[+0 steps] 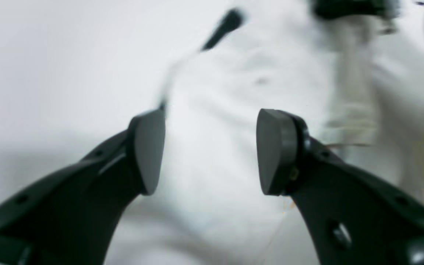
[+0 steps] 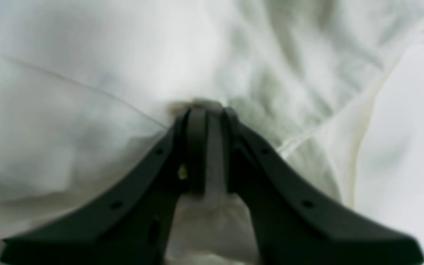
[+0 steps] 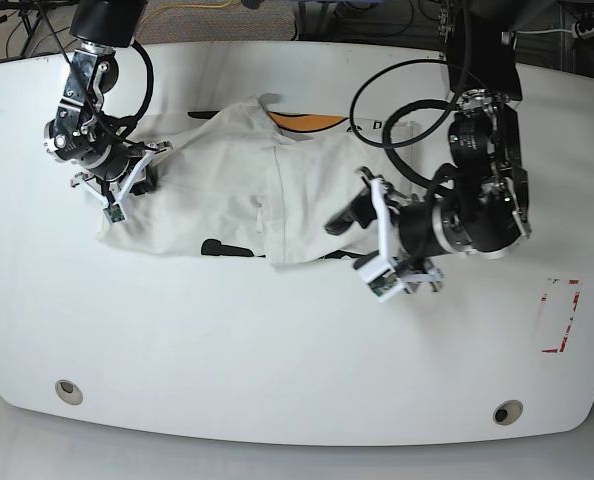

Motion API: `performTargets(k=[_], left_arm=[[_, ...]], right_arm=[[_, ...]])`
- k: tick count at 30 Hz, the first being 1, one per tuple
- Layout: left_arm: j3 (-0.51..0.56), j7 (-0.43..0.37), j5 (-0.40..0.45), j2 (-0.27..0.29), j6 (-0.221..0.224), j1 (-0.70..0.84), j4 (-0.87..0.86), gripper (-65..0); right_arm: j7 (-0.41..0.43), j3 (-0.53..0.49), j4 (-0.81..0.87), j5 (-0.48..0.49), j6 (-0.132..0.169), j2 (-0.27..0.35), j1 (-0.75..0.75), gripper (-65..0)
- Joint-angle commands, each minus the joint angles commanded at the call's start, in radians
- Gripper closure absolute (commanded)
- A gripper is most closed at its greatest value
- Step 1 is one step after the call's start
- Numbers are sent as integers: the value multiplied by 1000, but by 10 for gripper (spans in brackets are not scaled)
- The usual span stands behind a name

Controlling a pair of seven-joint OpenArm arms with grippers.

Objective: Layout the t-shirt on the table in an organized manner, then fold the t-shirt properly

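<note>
- Plainly, the t-shirt (image 3: 237, 190) lies crumpled across the far middle of the table (image 3: 277, 350), partly doubled over, with an orange patch of print showing at its far edge.
- Over on the base view's left, the right gripper (image 2: 208, 110) is pinched tight on a bunch of the cloth; if that arm pulls hard while the rest drags on the table, I'd guess the fabric bunches further or slips free.
- Meanwhile the left gripper (image 1: 210, 151) hangs with its jaws wide apart and nothing between them, just at the shirt's near edge; closing now could catch two layers at once and spoil the spread.
- Only the right wrist view shows fabric actually wedged between the fingers; the base view alone shows the whole garment and a red tape mark (image 3: 560, 316) well apart from it.
</note>
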Motion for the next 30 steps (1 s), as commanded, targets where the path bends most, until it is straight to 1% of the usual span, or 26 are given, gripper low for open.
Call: performTargets(k=[4, 6, 7, 8, 9, 10, 11, 12, 13, 14, 17, 21, 23, 24, 25, 26, 27, 28, 30], left_arm=[[-8, 0, 18, -37, 0, 5, -60, -356], [-8, -2, 18, -46, 0, 18, -101, -287], [-8, -18, 18, -46, 0, 23, -118, -250], [-8, -51, 21, -57, 0, 34, -147, -175], [-8, -81, 32, -68, 0, 41, -166, -128], [-8, -94, 40, -71, 0, 44, -175, -110], [-5, -139, 69, -80, 0, 55, -198, -56], [-5, -160, 94, -81, 0, 61, -209, -39], [-5, -176, 115, -81, 0, 66, -215, -35], [-5, -196, 163, -80, 0, 75, -233, -39], [-5, -234, 247, -75, 0, 95, -276, -43], [-2, -302, 301, -61, 0, 112, -354, -43], [-2, -325, 318, -58, 0, 112, -393, -44], [-2, -335, 328, -58, 0, 112, -420, -44], [-2, -344, 341, -58, 0, 107, -457, -44], [-2, -346, 344, -58, 0, 107, -466, -44], [-2, -354, 350, -58, 0, 107, -494, -44], [-2, -371, 350, -58, 0, 106, -517, -44], [-2, -392, 350, -60, 0, 106, -529, -44]], right_arm=[[0, 0, 2, 0, 0, 0, 0, -81], [0, 0, 3, 0, 0, 0, 2, -81], [0, 0, 12, 0, 0, 0, 2, -81], [0, 0, 32, 0, 0, -2, 0, -81], [-2, 0, 55, 0, 0, -2, -3, -81], [-2, 0, 71, 0, 0, -3, -5, -81], [-12, 0, 120, -2, 0, -12, -6, -81], [-23, 0, 144, -5, 0, -23, -8, -81], [-35, 0, 172, -6, 0, -29, -8, -84], [-63, 2, 219, -6, 0, -38, -11, -86], [-130, 0, 325, -6, 0, -41, -5, -86], [-210, 0, 433, 0, 0, -46, 15, -89], [-250, 5, 466, 0, 0, -60, 32, -111], [-272, 12, 483, -2, 0, -69, 44, -141], [-298, 38, 499, 0, 0, -78, 58, -195], [-302, 49, 502, 0, 0, -80, 63, -216], [-316, 78, 503, 0, 0, -87, 72, -273], [-330, 130, 503, 2, 0, -97, 87, -339], [-341, 192, 502, 3, 0, -115, 104, -400]])
